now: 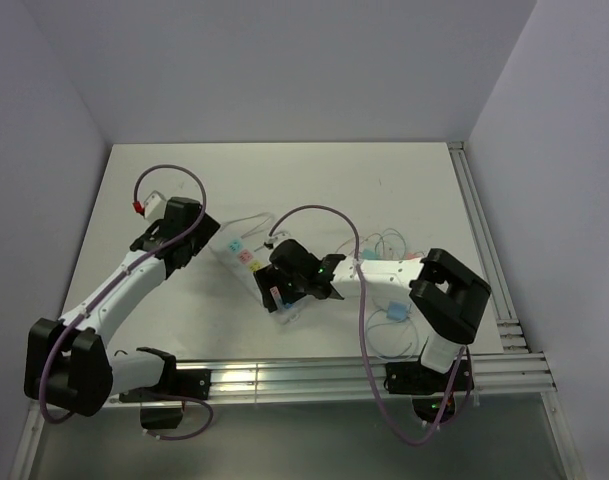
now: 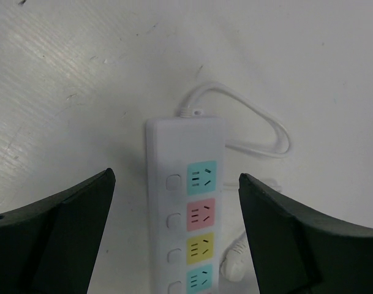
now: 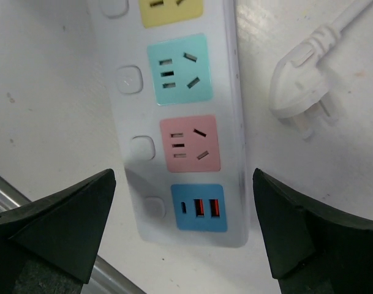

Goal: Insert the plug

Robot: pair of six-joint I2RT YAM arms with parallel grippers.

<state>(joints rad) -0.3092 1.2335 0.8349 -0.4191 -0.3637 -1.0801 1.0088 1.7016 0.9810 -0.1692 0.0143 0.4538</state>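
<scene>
A white power strip (image 1: 242,255) with coloured sockets lies diagonally on the table. My left gripper (image 1: 199,245) hovers over its cable end, open, with a finger on each side of the strip (image 2: 168,147) and nothing between them. My right gripper (image 1: 284,285) is over the other end, also open. Its fingers straddle the blue USB panel (image 3: 198,207) and the pink socket (image 3: 189,143) without touching them. The white plug (image 3: 296,92) lies loose on the table just right of the strip, prongs toward the near edge. Its tip (image 2: 235,260) also shows in the left wrist view.
The strip's white cable (image 2: 259,116) loops away from its far end. Thin wires with coloured tags (image 1: 394,245) lie under the right arm. A metal rail (image 1: 364,375) runs along the near table edge, close to the strip's USB end (image 3: 2,196).
</scene>
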